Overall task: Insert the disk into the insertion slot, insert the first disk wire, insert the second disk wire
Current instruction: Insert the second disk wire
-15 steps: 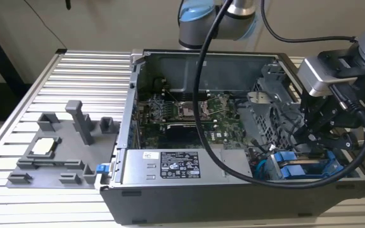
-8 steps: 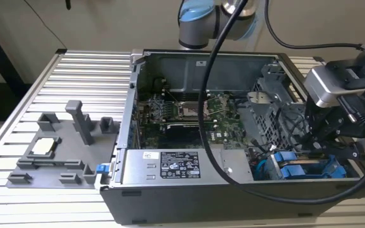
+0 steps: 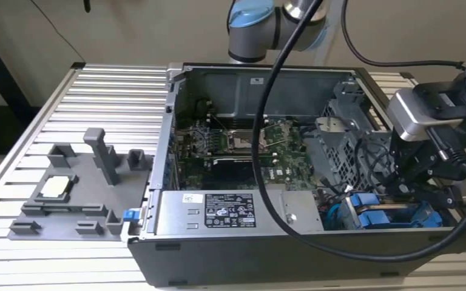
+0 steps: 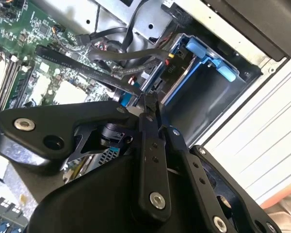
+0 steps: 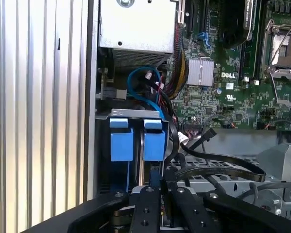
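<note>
A: From my console the disk (image 3: 391, 217) frame reads bright blue, its two tabs the same blue in the first wrist view (image 5: 136, 141).

B: I get that too. The slot (image 4: 208, 104) around it is dark grey.

A: The end effector (image 4: 148, 104) is black with silver screws. The motherboard (image 3: 241, 142) is green, and its heatsink (image 5: 200, 73) silver and finely ribbed.

B: The case (image 3: 257, 82) is grey. The bench (image 3: 95, 97) is pale silver, striped with long grooves, and the fixture (image 3: 75, 194) on it is mid grey.
</note>
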`<state>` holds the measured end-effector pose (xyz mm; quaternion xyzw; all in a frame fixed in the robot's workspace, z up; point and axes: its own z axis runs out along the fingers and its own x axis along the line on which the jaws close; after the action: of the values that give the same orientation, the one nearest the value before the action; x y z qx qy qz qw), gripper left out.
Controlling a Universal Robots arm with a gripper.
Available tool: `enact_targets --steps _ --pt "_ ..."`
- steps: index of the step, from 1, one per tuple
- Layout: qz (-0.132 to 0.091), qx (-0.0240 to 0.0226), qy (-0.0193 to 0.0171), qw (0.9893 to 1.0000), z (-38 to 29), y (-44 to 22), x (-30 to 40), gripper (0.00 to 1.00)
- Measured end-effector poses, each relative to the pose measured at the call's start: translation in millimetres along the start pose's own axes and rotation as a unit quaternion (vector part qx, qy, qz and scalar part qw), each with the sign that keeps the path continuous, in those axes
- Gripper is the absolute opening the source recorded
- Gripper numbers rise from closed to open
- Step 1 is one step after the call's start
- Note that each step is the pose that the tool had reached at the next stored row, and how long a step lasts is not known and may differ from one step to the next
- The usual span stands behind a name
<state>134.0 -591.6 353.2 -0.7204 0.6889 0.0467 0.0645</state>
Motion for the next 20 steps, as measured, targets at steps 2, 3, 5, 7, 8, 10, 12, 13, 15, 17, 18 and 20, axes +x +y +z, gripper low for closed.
enact_targets --steps 2,3,5,7,8,10,12,13,15,17,18,20 --pt "0.003 0.0005 -0.0006 1.0000 1.4 -1.2 0.4 0.16" --pt "0.005 0.0007 -0.0009 1.0000 2.0 -1.8 0.5 0.16" --pt "0.006 0.0011 -0.0019 1.0000 3.0 -2.8 0.7 0.16" --pt "0.009 0.0016 -0.0029 1.0000 4.2 -4.0 1.1 0.16" --pt "0.011 0.0019 -0.0034 0.9999 4.8 -4.4 1.3 0.16" --pt "0.015 0.0025 -0.0041 0.9999 5.9 -5.1 1.7 0.16" --pt "0.019 0.0033 -0.0043 0.9998 7.2 -5.8 2.0 0.16" --pt "0.021 0.0035 -0.0042 0.9998 7.8 -6.0 2.1 0.16" --pt "0.023 0.0038 -0.0043 0.9997 9.1 -6.5 2.4 0.16" --pt "0.024 0.0040 -0.0042 0.9997 10.2 -6.9 2.6 0.16" --pt "0.024 0.0041 -0.0042 0.9997 10.8 -7.0 2.7 0.16" --pt "0.025 0.0043 -0.0039 0.9997 11.6 -7.5 2.8 0.16"
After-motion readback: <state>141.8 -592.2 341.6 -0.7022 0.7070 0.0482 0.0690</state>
